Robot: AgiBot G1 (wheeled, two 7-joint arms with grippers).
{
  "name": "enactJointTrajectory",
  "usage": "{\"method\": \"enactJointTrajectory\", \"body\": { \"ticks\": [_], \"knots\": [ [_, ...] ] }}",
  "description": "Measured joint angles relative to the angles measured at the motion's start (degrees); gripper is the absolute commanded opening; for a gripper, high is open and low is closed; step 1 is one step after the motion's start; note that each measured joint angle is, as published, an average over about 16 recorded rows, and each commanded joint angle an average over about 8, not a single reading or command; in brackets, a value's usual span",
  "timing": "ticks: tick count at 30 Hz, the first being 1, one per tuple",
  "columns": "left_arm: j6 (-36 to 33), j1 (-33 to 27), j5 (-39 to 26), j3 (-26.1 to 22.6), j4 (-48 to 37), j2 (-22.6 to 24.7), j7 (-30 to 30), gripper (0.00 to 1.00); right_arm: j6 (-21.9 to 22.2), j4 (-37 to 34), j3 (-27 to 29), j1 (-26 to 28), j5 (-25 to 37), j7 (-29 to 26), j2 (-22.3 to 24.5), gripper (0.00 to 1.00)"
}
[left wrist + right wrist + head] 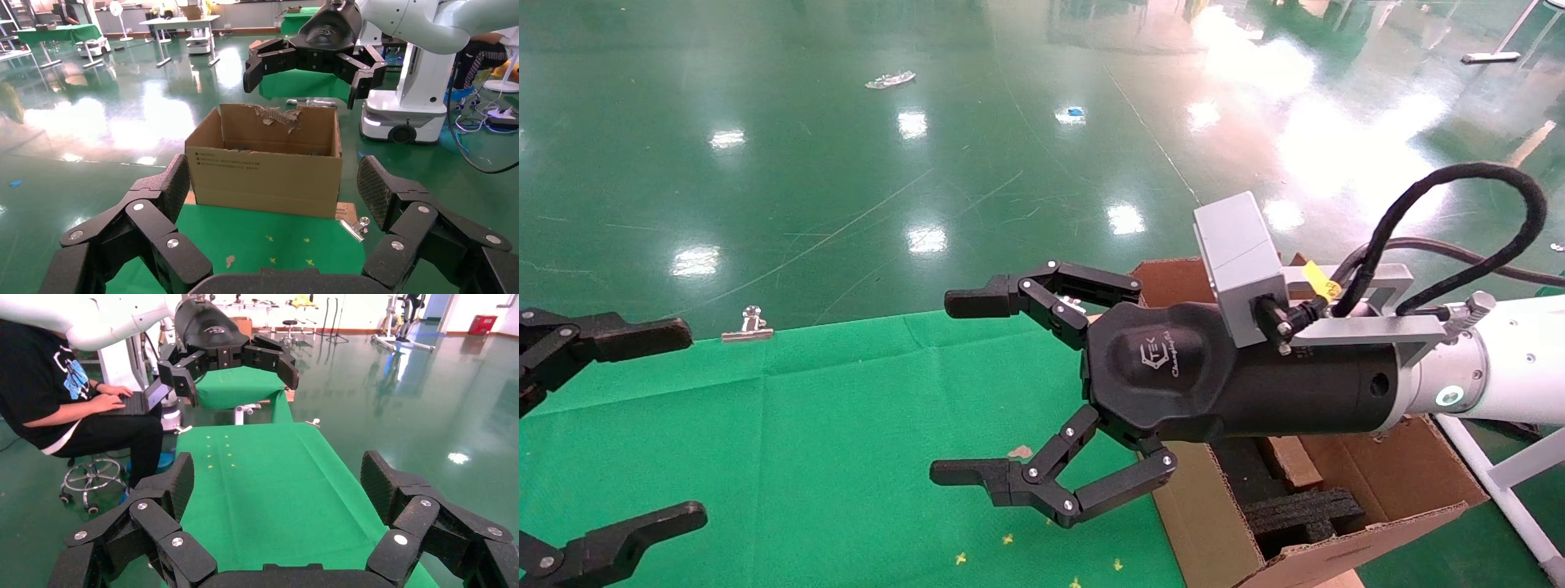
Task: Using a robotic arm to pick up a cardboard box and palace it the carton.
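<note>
Jaws spread wide beside carton point(1385, 490) edge

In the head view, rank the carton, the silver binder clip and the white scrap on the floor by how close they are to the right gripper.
1. The carton: directly beneath and behind the right gripper, at the table's right end.
2. The silver binder clip: on the far edge of the green table, toward the left.
3. The white scrap: far off on the green floor.
</note>
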State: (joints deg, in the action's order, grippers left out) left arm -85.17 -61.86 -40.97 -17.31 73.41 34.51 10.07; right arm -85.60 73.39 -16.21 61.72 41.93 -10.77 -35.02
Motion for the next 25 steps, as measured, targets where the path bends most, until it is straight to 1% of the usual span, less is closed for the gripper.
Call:
{"method": "enactJointTrajectory", "body": {
  "ticks": [25],
  "knots": [
    [0.0,0.0,0.0,0.0,0.0,0.0,0.0,1.00,0.0,0.0,0.0,0.0,0.0,0.0,0.0,1.00]
  ]
}}
